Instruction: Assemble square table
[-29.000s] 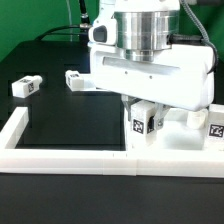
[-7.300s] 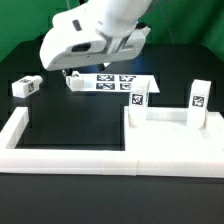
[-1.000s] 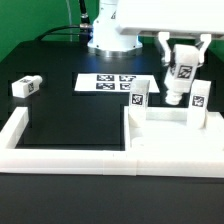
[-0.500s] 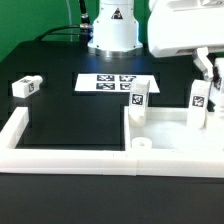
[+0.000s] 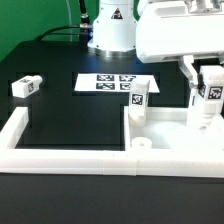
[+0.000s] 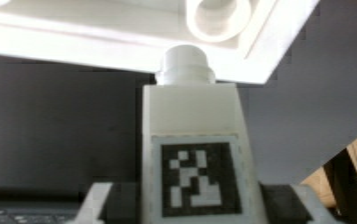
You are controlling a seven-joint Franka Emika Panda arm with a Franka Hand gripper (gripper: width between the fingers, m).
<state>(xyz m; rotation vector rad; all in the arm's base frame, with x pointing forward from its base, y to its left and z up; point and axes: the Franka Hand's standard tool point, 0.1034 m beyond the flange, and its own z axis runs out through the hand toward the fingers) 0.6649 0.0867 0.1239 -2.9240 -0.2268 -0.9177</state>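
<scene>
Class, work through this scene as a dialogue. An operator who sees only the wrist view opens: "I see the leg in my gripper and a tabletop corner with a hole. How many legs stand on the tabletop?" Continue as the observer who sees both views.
Observer: Two. The first leg stands upright on the tabletop toward the exterior view's left. The second leg stands partly hidden behind the held leg.
Operator: Is any leg lying loose?
Observer: Yes. The loose leg lies on its side on the black table at the exterior view's far left, well apart from the tabletop.
</scene>
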